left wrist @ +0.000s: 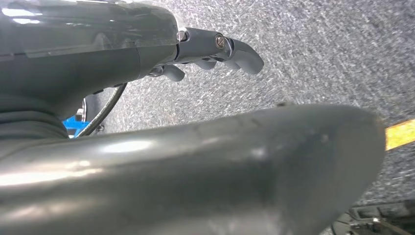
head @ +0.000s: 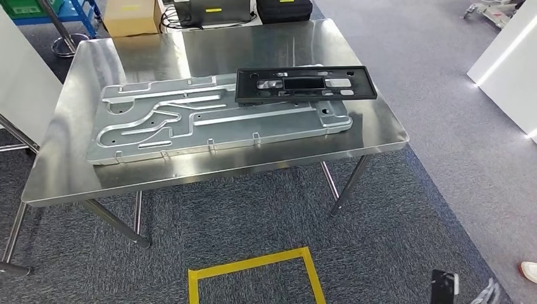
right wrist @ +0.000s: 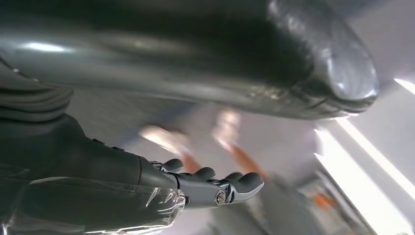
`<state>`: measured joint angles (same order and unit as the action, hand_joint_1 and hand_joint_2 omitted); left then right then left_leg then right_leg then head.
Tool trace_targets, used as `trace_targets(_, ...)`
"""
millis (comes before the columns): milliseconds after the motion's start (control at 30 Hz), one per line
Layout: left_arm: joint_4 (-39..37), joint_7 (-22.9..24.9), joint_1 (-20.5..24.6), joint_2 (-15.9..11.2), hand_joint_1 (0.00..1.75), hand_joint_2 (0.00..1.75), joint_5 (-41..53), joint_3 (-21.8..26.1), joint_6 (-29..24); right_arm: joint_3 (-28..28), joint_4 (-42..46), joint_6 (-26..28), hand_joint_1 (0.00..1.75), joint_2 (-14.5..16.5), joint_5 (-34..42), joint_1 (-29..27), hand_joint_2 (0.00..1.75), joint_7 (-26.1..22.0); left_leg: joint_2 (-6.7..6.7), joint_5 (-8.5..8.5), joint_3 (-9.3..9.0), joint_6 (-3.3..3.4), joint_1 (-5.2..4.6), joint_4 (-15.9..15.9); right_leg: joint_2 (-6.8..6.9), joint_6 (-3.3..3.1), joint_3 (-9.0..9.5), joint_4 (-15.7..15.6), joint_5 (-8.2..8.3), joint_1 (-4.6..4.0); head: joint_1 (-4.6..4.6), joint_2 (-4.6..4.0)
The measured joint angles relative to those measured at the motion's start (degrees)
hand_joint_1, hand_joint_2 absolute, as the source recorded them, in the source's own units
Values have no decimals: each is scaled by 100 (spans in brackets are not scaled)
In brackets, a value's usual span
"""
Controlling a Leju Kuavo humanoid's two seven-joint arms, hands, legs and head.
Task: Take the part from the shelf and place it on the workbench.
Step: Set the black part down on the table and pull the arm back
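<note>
Left hand [left wrist: 215, 51] and right hand [right wrist: 210, 186] both empty, fingers loosely extended and apart (each hanging over floor). Well ahead of both, the black frame part [head: 305, 84] lies on a metal plate [head: 190, 123] atop the workbench [head: 76, 177].

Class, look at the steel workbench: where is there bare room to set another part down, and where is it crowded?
Bare steel lies along the workbench's near edge in front of the silver panel, and on the far strip behind the black frame. The middle is crowded: the frame overlaps the panel's right end.
</note>
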<state>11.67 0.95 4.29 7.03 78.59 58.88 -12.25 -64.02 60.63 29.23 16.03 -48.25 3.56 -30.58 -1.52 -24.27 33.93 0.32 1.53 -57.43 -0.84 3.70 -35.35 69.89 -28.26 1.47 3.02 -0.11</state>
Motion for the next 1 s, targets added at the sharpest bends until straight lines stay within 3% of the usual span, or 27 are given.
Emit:
trace_targets(67,5,-28,39,-16,0,0,14,-1,-21,-209,-346,102,0,260,-176,7,0,74,7,81,140,-72,-16,-88,-26,-60,650,-837,-146,-3,4,0)
trace_targets(100,8,-40,57,-21,0,0,25,-2,-29,-290,-572,161,0,290,-236,17,0,107,14,130,173,-110,-25,-109,-31,-113,846,-1126,-258,-15,7,0)
trace_targets(133,9,-48,64,-23,0,0,37,-3,-33,-360,-788,224,0,266,-277,26,0,129,23,184,194,-149,-24,-106,-25,-175,913,-1267,-309,-41,10,0)
trace_targets(200,9,-48,59,-28,0,0,54,-4,-42,-470,-1265,257,0,244,-328,36,0,262,44,228,228,-225,3,-96,21,-298,840,-1292,-215,-58,13,0)
trace_targets(233,8,-45,52,-31,0,0,58,-4,-45,-510,-1508,176,0,229,-331,45,0,386,57,106,266,-248,18,-165,44,-357,781,-1301,-145,-57,13,0)
trace_targets(267,8,-43,45,-34,0,0,62,-4,-48,-547,-1772,7,0,204,-312,56,0,548,70,-125,326,-260,28,-331,67,-408,707,-1312,-67,-50,13,0)
trace_targets(333,8,-41,45,-35,0,0,71,-5,-47,-612,-2273,-352,0,136,-250,84,0,806,86,-750,468,-269,35,-962,101,-465,525,-1308,80,-67,13,0)
trace_targets(367,9,-42,45,-34,0,0,75,-6,-46,-644,-2490,-474,0,109,-226,92,0,878,90,-952,511,-271,35,-1317,114,-473,422,-1301,155,-83,13,0)
trace_targets(400,9,-43,46,-34,0,0,78,-7,-46,-670,-2656,-524,0,97,-214,98,0,910,91,-1004,501,-270,34,-1589,129,-475,313,-1291,233,-99,13,0)
trace_targets(467,9,-43,49,-40,0,0,79,-8,-46,-707,-2907,-565,0,85,-203,109,0,943,92,-731,247,-239,25,-1642,152,-466,101,-1265,380,-123,14,0)
trace_targets(500,9,-43,55,-46,0,0,80,-8,-47,-715,-2995,-582,0,77,-203,120,0,971,91,-569,-14,-205,11,-1394,160,-455,13,-1252,448,-129,14,0)
trace_targets(533,12,-43,67,-54,0,0,86,-10,-47,-721,-3084,-610,0,61,-216,135,0,1037,89,-516,-364,-164,-13,-991,164,-436,-55,-1240,510,-138,15,0)
trace_targets(600,17,-39,105,-64,0,0,125,-18,-46,-712,-3284,-657,0,3,-352,160,0,1407,88,-663,-972,-98,-68,-116,188,-381,-142,-1224,640,-149,14,0)
trace_targets(633,20,-34,118,-66,0,0,162,-27,-42,-689,-3401,-694,0,-36,-463,170,0,1699,91,-749,-1121,-74,-94,151,207,-348,-167,-1229,709,-148,14,0)
trace_targets(700,19,-5,116,-61,0,0,243,-47,-23,-619,-3675,-836,0,-139,-665,182,0,2326,87,-724,-1099,-16,-106,285,225,-279,-202,-1245,814,-131,14,0)
trace_targets(733,18,10,105,-58,0,0,273,-55,-13,-583,-3815,-930,0,-191,-717,188,0,2551,79,-653,-1043,26,-103,289,208,-244,-231,-1203,730,-117,13,0)
trace_targets(767,17,25,96,-55,0,0,295,-59,-5,-553,-3945,-1007,0,-232,-744,187,0,2708,69,-575,-977,73,-96,298,183,-212,-279,-1070,525,-105,13,0)
trace_targets(800,17,31,90,-53,0,0,311,-64,-1,-532,-4053,-1068,0,-257,-757,184,0,2817,59,-496,-895,108,-93,298,155,-187,-349,-820,211,-88,13,0)
trace_targets(833,17,32,86,-53,0,0,327,-73,-2,-516,-4140,-1134,0,-263,-766,184,44,2901,61,-421,-798,134,-103,291,135,-164,-428,-480,-130,-82,12,0)
trace_targets(867,17,30,86,-53,0,0,344,-86,-5,-500,-4217,-1245,0,-263,-806,187,87,2994,60,-349,-694,145,-111,277,126,-147,-490,-105,-371,-77,13,0)
trace_targets(900,17,26,86,-51,0,0,360,-105,-9,-464,-4295,-1400,0,-263,-903,194,131,3094,60,-276,-583,140,-117,253,120,-133,-514,215,-457,-74,13,0)
trace_targets(933,17,25,87,-49,0,0,382,-129,-14,-399,-4370,-1548,0,-263,-1073,201,175,3179,59,-208,-463,131,-121,219,117,-126,-471,396,-386,-72,13,0)
trace_targets(967,17,26,90,-46,0,0,405,-155,-18,-297,-4443,-1662,0,-263,-1320,204,175,3255,59,-145,-336,117,-123,174,115,-128,-342,400,-217,-70,13,0)
trace_targets(1000,17,36,97,-41,0,0,433,-177,-17,-155,-4507,-1707,0,-263,-1616,207,175,3309,63,-88,-213,100,-123,122,113,-138,-118,213,-50,-67,13,0)
